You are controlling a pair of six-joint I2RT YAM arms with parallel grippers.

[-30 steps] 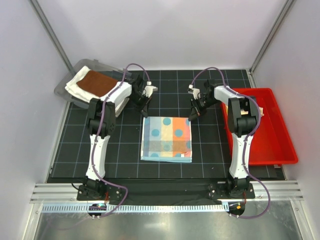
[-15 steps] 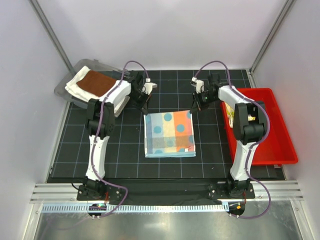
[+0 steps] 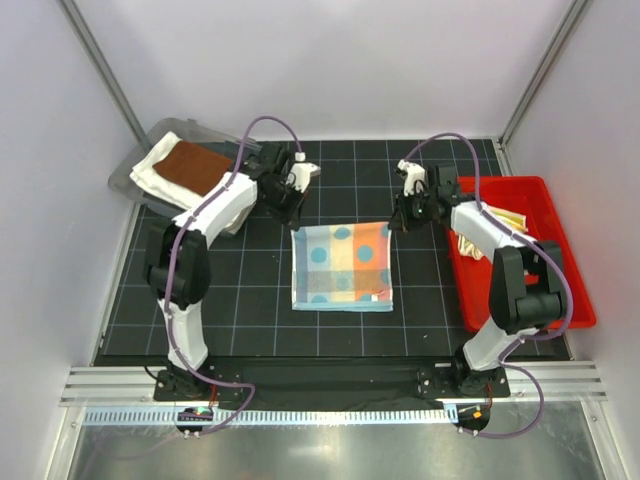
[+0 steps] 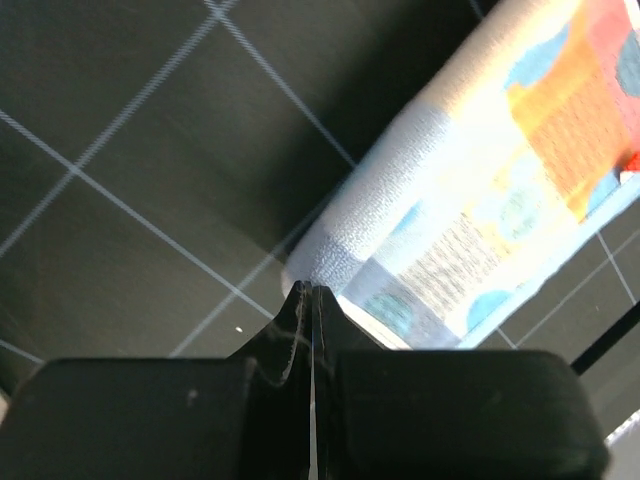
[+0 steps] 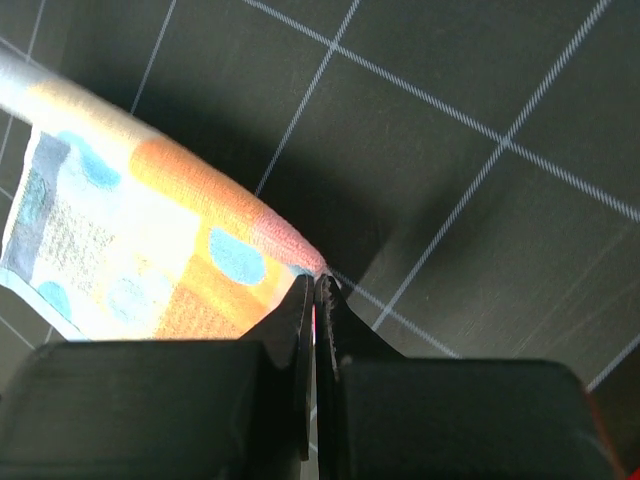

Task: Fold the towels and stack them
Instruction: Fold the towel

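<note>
The left pincer point(image 4: 308, 292) is pinched tight on one far corner of the dotted towel point(image 3: 342, 268). The right pincer point(image 5: 314, 283) pinches the other far corner.

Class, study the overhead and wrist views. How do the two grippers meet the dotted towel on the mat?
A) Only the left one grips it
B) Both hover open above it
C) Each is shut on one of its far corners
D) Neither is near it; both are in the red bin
C: in the wrist views the left gripper and the right gripper each pinch a far corner of the dotted towel.
</note>
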